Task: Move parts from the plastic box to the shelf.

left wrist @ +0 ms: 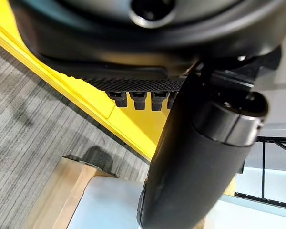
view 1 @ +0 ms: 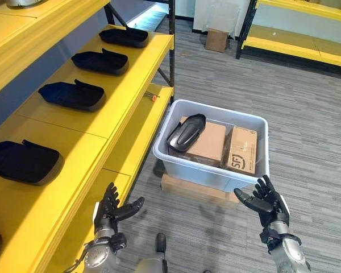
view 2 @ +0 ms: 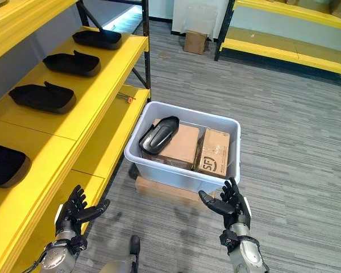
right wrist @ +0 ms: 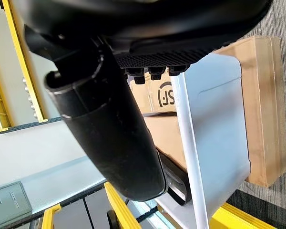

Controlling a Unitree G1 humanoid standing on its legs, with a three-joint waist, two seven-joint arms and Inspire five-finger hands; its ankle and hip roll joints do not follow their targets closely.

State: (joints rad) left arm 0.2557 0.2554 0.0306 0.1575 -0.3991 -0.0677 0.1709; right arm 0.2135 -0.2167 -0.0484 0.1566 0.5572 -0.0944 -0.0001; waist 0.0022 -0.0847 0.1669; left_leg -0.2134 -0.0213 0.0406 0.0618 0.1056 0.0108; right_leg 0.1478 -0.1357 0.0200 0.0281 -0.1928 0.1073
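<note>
Both hands are up and empty: the right hand (view 1: 266,202) hovers just in front of the near right corner of the plastic box (view 1: 182,166), fingers spread and relaxed, holding nothing, while the left hand (view 1: 112,210) hangs by the near left side of the box, close to the edge of the yellow shelf (view 1: 111,108), equally loose and empty. Inside the box, one dark part (view 1: 185,131), a curved black shell, lies tilted on top of a flat cardboard carton (view 1: 207,142), on the side nearest the shelf, with a second, smaller cardboard carton (view 1: 242,150) beside it on the far side from the shelf. Up on the shelf a row of similar dark parts (view 1: 72,94) already sits in a line, so this looks like the last part waiting in the box, and the step in hand is the reach for it. To do it well, I'd say the hands need to come over the near wall of the box and go down on either side of the shell, not onto the cartons beneath. It's smooth and rounded, so it could slip; a two-handed cradle by the long edges looks safest. Lift it clear of the box rim before swinging toward the shelf, and aim for the free stretch of shelf board in the row.
</note>
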